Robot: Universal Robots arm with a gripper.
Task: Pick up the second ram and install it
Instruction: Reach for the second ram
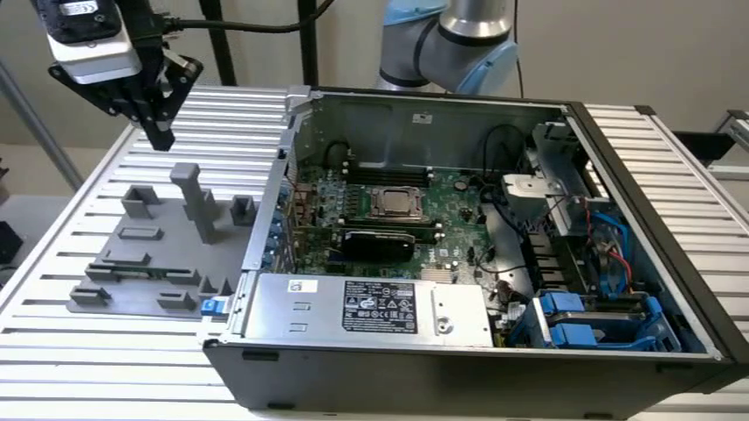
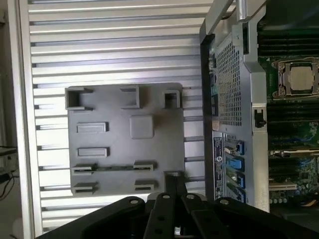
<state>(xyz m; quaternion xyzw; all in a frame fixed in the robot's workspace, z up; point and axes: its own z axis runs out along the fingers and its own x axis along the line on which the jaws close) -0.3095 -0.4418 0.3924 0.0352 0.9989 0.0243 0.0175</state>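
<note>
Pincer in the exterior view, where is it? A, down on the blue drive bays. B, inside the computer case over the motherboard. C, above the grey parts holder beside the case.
C: the pincer hangs in the air above the grey parts holder, to the exterior view's left of the open case.

The exterior view looks down at a slant, from a middling distance, on the open computer case and slatted table. The wrist view stares straight down from high above, past the gripper — both share the grey fixture tray and the motherboard.
</note>
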